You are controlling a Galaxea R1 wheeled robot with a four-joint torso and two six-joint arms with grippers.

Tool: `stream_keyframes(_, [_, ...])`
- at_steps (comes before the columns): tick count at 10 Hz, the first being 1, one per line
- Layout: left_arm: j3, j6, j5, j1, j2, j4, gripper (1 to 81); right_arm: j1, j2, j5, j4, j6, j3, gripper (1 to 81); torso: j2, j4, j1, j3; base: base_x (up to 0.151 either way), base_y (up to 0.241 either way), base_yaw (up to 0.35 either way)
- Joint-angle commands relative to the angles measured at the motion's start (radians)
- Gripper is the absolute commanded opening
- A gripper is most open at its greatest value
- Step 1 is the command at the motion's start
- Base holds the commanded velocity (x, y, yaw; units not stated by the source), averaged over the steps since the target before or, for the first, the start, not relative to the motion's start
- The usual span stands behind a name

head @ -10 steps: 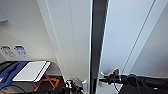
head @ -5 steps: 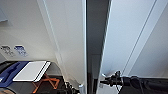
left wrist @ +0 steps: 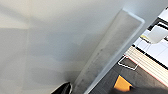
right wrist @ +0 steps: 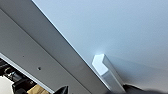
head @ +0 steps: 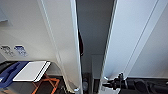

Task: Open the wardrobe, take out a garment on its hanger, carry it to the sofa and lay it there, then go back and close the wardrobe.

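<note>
My right gripper (head: pixel 108 83) sits low at the inner edge of the right door of the tall white wardrobe (head: pixel 130 37), my dark arm reaching in behind it from the right. Through that wrist's camera the small white block-shaped handle (right wrist: pixel 106 71) stands out from the door's pale face, right by my fingers — they are open, not clamped on it. My left gripper (head: pixel 75 89) is low at the bottom edge of the left door, and from that wrist I see the long white handle (left wrist: pixel 110 52) running along the door panel with one dark fingertip (left wrist: pixel 62 88) close to its near end; that gripper stands wide open.

Both doors are swung partly outward, leaving a dark gap between them. In that gap, tucked against the left door's edge, hangs a sliver of dark fabric (head: pixel 80 45) — too little shows to say which garment it is.

Farther off to the left stand a white-topped table (head: pixel 31 71) and an orange metal frame (head: pixel 47 85) on the dark floor.
</note>
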Motion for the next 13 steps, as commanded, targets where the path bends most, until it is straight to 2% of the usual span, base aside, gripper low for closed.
stream_keyframes(1, [0.225, -0.011, -0.067, -0.003, 0.028, -0.01, 81.1, 0.088, -0.03, -0.022, 0.026, 0.012, 0.12, 81.1, 0.0, 0.0, 0.0, 0.0, 0.0, 0.0, 0.0])
stream_keyframes(8, [0.337, -0.011, -0.069, 0.05, -0.143, 0.021, 81.1, 0.053, -0.084, 0.01, 0.024, 0.009, 0.154, 81.1, 0.0, 0.0, 0.0, 0.0, 0.0, 0.0, 0.0])
stream_keyframes(13, [0.348, -0.008, -0.072, 0.093, -0.176, 0.025, 81.1, 0.021, -0.13, 0.021, -0.002, 0.009, 0.187, 81.1, 0.0, 0.0, 0.0, 0.0, 0.0, 0.0, 0.0])
